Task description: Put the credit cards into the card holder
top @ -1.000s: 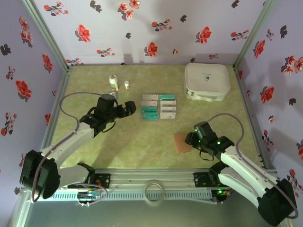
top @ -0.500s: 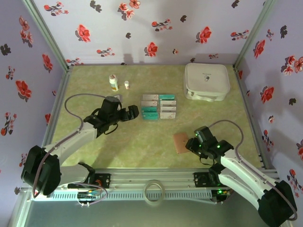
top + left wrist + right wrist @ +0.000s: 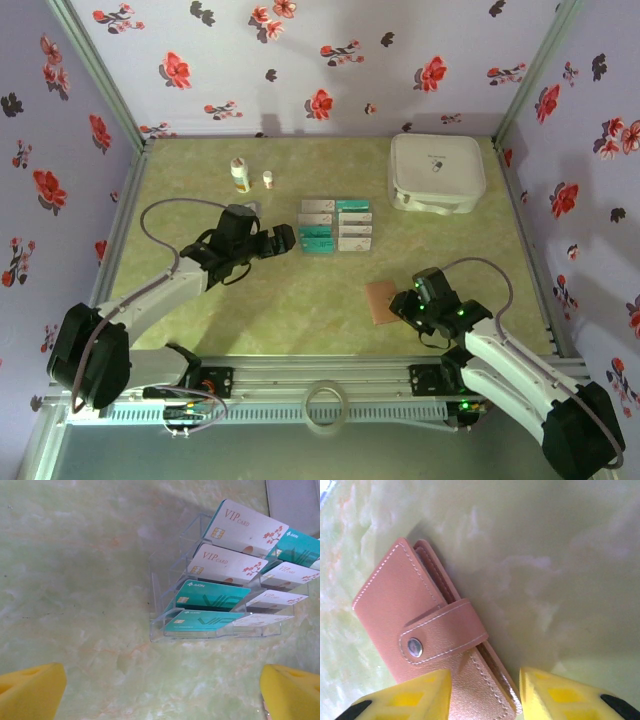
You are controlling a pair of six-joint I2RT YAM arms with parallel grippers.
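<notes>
1. Clear tray point(image 3: 157, 597): holds the credit cards point(image 3: 225, 562), teal and white, tilted in 2 columns.
2. Left gripper point(image 3: 283, 238): just left of the tray and facing it. Jaws are spread wide with nothing between them.
3. Card holder point(image 3: 420, 620): flat on the table, nearer the arm bases than the tray, to its right and well apart from it. Its strap is snapped shut.
4. Right gripper point(image 3: 485, 675): on the card holder's side away from the tray. Its fingers straddle 1 edge of the holder, and it cannot be told whether they clamp it.
</notes>
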